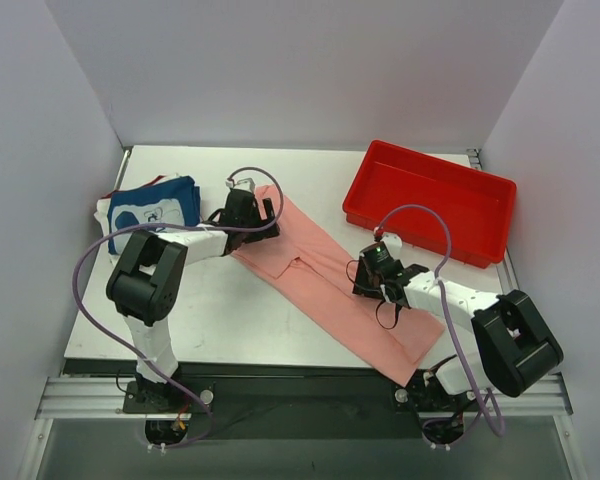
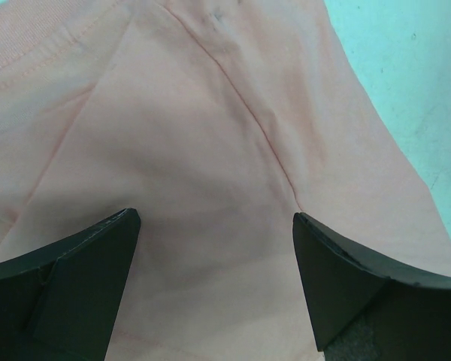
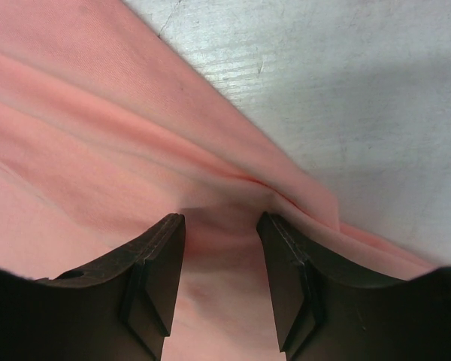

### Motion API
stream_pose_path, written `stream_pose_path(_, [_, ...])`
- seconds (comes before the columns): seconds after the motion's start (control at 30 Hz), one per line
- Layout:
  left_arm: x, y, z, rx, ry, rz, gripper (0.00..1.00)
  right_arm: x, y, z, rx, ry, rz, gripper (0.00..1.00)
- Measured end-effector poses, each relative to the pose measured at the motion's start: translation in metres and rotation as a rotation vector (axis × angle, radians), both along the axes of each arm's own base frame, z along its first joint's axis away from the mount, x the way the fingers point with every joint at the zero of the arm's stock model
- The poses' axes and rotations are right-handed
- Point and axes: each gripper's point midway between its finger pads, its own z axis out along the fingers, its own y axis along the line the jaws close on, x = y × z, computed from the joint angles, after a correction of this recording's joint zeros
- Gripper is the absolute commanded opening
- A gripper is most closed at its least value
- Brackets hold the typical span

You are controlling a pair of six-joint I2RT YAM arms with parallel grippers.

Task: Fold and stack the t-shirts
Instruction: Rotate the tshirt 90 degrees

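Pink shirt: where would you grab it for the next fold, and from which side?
Probably its far short end, from above: the salmon-pink shirt lies flat as a long diagonal band, so only edges offer a pinch. The left gripper is open there; the right gripper sits by the long edge's ridge.

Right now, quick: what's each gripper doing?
Left gripper: open wide, over the salmon-pink cloth t-shirt, holding nothing.
Right gripper: open, narrower, astride a fold of that shirt.

Plain white walls [image 1: 310,70] enclose a white table [image 1: 230,320]; a metal rail [image 1: 80,398] fronts it.
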Motion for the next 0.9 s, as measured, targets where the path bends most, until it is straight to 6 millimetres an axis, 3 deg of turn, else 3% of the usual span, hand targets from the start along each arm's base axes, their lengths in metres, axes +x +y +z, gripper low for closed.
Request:
stream_pose_path(0.2, [0.024,0.009,0.003,-0.028,0.02,-0.009,0.94,-0.005,0.011,0.0,0.018,0.003,0.025,0.46])
stream_pose_path(0.37, [0.037,0.007,0.004,-0.017,0.03,-0.035,0.94,-0.025,0.034,0.002,0.028,0.019,0.104,0.46])
stream_pose_path(0.5, [0.036,0.006,0.008,-0.011,0.037,-0.048,0.94,-0.044,0.038,0.009,0.004,0.028,0.148,0.47])
stream_pose_path(0.63, [0.027,0.003,0.024,-0.003,0.024,-0.063,0.94,-0.051,0.035,0.03,0.009,-0.019,0.157,0.47])
stream_pose_path(0.73, [0.009,-0.001,0.045,-0.012,-0.015,-0.076,0.94,-0.052,0.034,0.042,0.031,-0.054,0.144,0.48])
stream_pose_path(0.8, [-0.011,-0.007,0.055,-0.023,-0.03,-0.096,0.94,-0.055,0.031,0.041,0.038,-0.056,0.137,0.48])
stream_pose_path(0.9, [-0.035,-0.017,0.051,-0.043,-0.026,-0.121,0.94,-0.066,0.023,0.026,0.022,-0.017,0.124,0.48])
